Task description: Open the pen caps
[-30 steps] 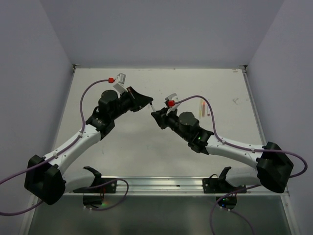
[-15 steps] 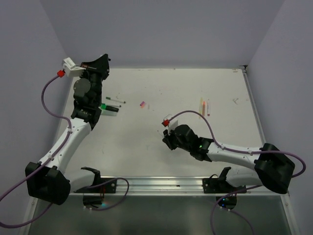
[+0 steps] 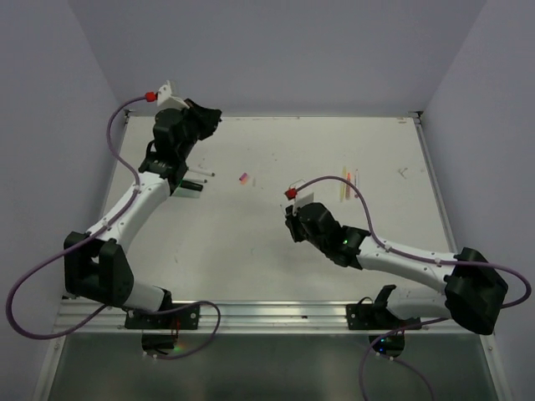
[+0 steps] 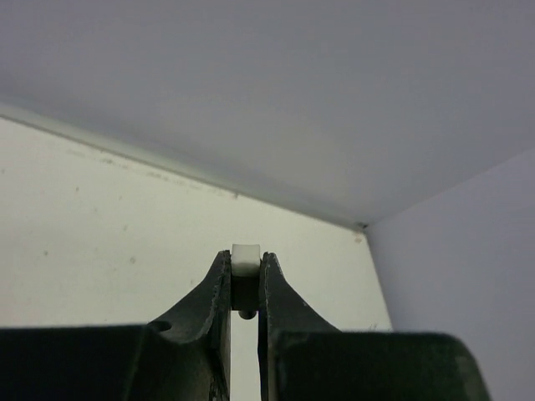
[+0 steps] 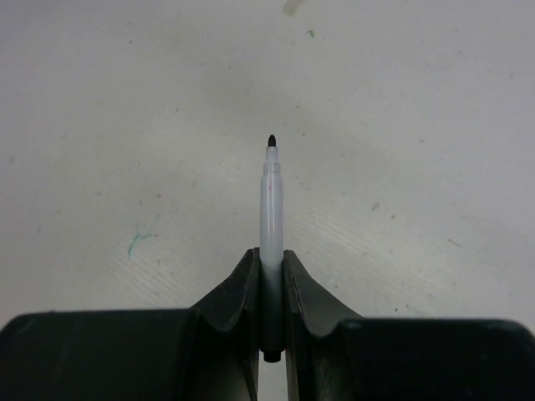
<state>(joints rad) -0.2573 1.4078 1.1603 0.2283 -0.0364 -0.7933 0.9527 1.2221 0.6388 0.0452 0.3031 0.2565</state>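
Cap (image 4: 245,260), white-topped, pinched in left gripper (image 4: 245,277); right gripper (image 5: 271,261) clamps uncapped black-tipped pen (image 5: 272,196), tip ahead; overhead view hides the cap.

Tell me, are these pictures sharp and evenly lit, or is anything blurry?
Top view: soft even light, no glare on the table, all sharp. Left wrist view: the small white piece is crisp, the dark left gripper nearest the lens soft. Right wrist view: the pen sharp, barely shadowed.
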